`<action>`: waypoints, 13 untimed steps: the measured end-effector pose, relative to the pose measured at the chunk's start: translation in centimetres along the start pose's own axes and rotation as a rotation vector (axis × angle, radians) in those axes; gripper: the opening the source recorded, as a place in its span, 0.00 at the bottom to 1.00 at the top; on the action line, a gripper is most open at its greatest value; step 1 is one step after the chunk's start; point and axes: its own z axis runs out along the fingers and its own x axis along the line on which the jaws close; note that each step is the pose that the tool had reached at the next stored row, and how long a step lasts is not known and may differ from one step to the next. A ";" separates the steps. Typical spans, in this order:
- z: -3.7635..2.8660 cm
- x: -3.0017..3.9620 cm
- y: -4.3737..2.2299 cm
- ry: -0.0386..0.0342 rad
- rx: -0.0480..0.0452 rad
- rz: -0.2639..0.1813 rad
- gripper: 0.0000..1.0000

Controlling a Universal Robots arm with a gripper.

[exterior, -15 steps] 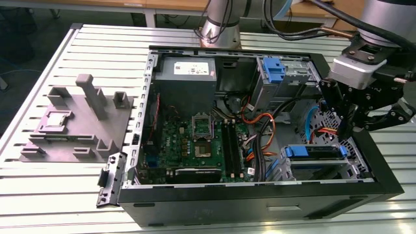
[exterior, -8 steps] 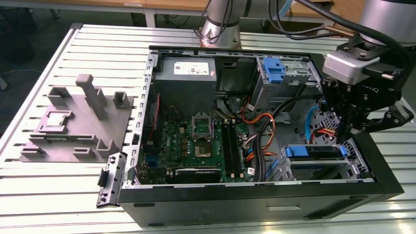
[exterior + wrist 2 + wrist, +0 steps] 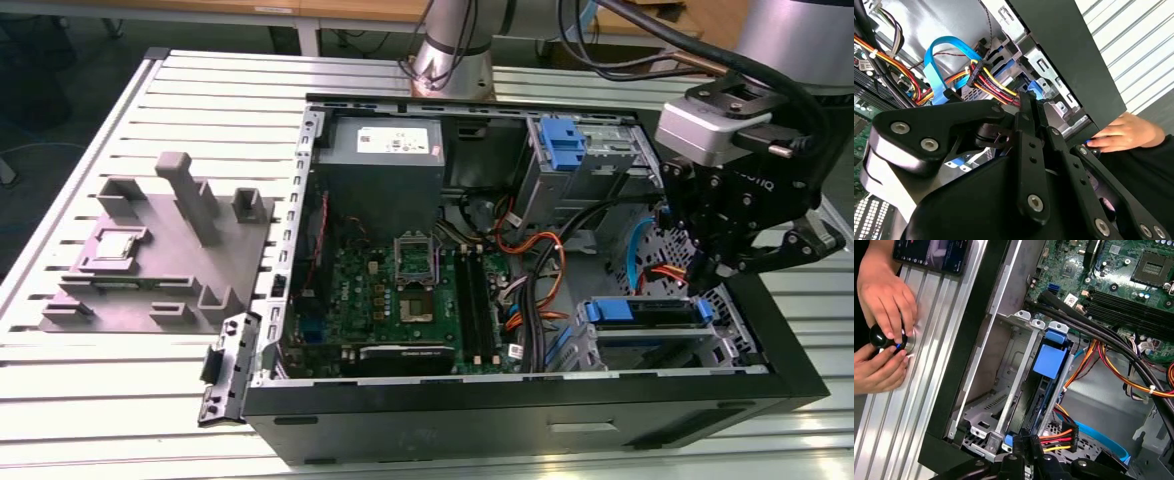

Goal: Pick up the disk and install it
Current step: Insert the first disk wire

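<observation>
Scene: an open computer case [image 3: 534,405] lies on a slatted metal table [image 3: 80,400], its green motherboard [image 3: 400,290] exposed.
Arm: the gripper [image 3: 714,262] hangs over the case's edge at the exterior view's right, above the silver drive bay [image 3: 1004,405].
Fingers: in the second wrist view the 2 black fingers [image 3: 1029,125] are nearly closed, most likely on something thin.
Disk: the disk [image 3: 1046,377] stands edge-up in a slot of the drive bay, its blue carrier tab showing on top; the exterior view shows it [image 3: 647,312] low in the bay near the case's front corner.
Cables: a bundle of red, yellow and black wires [image 3: 1056,437] ends in a black plug just beside the disk's end; whether it is plugged in, I cannot tell.
Person: 2 hands [image 3: 884,305] rest on a black knob on the table, outside the case wall.
Progress: judging by this, the pick-up and the slotting are done; full seating cannot be confirmed.
</observation>
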 end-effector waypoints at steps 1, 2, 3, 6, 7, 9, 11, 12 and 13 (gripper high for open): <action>0.00 0.00 0.00 0.0000 0.0000 0.000 0.17; 0.00 0.00 0.00 0.0000 0.0000 0.000 0.17; 0.00 0.00 0.00 0.0000 -0.0001 0.000 0.17; 0.00 0.00 0.00 0.0000 -0.0001 0.000 0.17; 0.00 0.00 0.00 0.0000 -0.0001 0.000 0.17; 0.00 0.00 0.00 0.0000 -0.0001 0.000 0.17; 0.00 0.00 0.00 -0.0001 -0.0001 0.000 0.17; 0.00 0.00 0.00 0.0000 -0.0001 0.000 0.17; 0.00 0.00 0.00 0.0000 -0.0002 0.000 0.17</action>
